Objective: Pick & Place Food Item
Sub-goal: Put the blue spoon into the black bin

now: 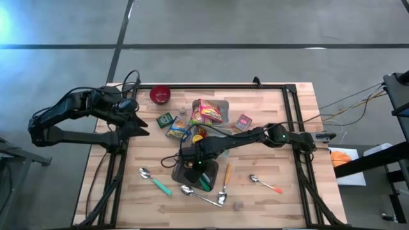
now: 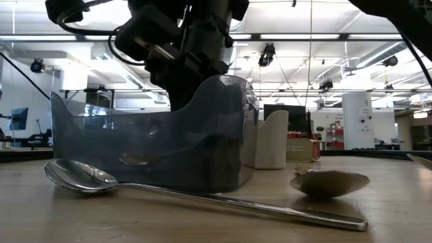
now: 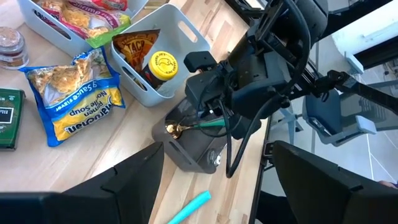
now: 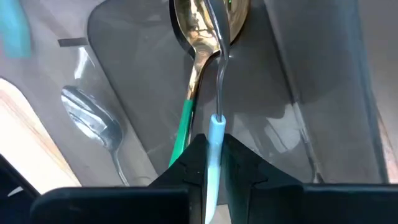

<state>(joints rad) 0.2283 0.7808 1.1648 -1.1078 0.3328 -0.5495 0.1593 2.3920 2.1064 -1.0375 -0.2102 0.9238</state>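
Note:
My right gripper (image 4: 214, 152) points steeply down over a dark see-through bin (image 1: 192, 172) near the table's middle. It is shut on a steel spoon with a light blue handle (image 4: 216, 134). The spoon's bowl end reaches into the bin beside a gold spoon with a green handle (image 4: 185, 121), which lies inside. In the low view the right gripper (image 2: 189, 54) stands over the bin (image 2: 155, 148). My left gripper (image 1: 137, 124) waits open, raised at the table's far left. Food packets lie in white bins (image 1: 208, 112) farther back. My right gripper pinches the spoon's light blue handle (image 4: 215, 142) between its two fingers. The fingers come from above, pointing steeply down, and the spoon runs on along their line. It hangs below them, bowl end (image 4: 214, 18) down inside the bin.
Several spoons lie on the table around the bin: one with a green handle (image 1: 153, 180), a plain steel one (image 2: 81, 177) in front, one with an orange handle (image 1: 265, 184). A noodle soup packet (image 3: 74, 93), a red bowl (image 1: 160, 94) and small boxes lie toward the far side.

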